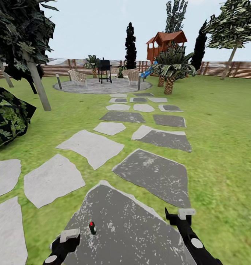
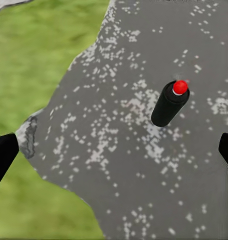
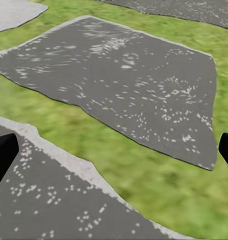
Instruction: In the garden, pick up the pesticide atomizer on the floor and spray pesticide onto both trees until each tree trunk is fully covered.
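Green lawn (image 1: 221, 147) spreads to a brown slatted wooden fence (image 1: 236, 70), crossed by a path of flat grey stone slabs. At 7 o'clock in the head view, the left end effector (image 1: 64, 239) hangs released, its dark fingers (image 2: 3, 155) spread wide and cut off at the frame edges. Just beside it, toward 3 o'clock, a small black cylinder with a red cap (image 1: 92, 228) stands on the speckled dark grey slab (image 1: 129, 228); no green on it is discernible. At 5 o'clock the right end effector (image 1: 179, 217) is likewise released, over the same slab's edge. A pale grey-tan trunk (image 1: 39, 86) with jagged dark foliage rises at 10 o'clock.
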You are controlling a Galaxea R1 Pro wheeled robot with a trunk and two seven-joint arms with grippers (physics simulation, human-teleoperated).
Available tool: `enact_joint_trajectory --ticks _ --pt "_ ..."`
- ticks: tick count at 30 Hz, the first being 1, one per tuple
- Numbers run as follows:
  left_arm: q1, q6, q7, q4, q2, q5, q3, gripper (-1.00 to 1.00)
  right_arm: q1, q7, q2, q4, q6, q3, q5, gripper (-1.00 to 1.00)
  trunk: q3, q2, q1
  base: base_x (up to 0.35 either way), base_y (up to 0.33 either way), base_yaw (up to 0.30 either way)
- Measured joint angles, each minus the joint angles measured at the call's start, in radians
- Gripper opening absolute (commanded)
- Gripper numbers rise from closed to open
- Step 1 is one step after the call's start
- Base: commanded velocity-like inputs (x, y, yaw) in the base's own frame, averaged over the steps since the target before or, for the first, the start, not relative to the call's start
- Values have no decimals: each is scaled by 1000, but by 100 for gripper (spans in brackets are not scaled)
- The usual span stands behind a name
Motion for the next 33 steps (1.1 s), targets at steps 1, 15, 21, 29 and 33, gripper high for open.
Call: enact_joint_trajectory --ticks 1,15,21,29,33 --pt "0 0 0 0 -1 0 0 100 0 0 0 0 0 0 0 100 -1 0 0 149 -242 258" --pt "-1 -2 1 -2 0 4 0 100 0 3 0 0 0 2 0 100 -7 0 0 112 -136 144" --pt "-8 5 2 -3 -7 6 1 100 0 3 0 -1 0 2 0 100 -7 0 0 251 -149 3" --pt "-11 4 2 -1 -8 6 0 100 0 3 0 0 0 2 0 100 -7 0 0 176 -230 13" --pt "-11 4 2 -1 -8 6 0 100 0 3 0 0 0 2 0 100 -7 0 0 102 -263 204"
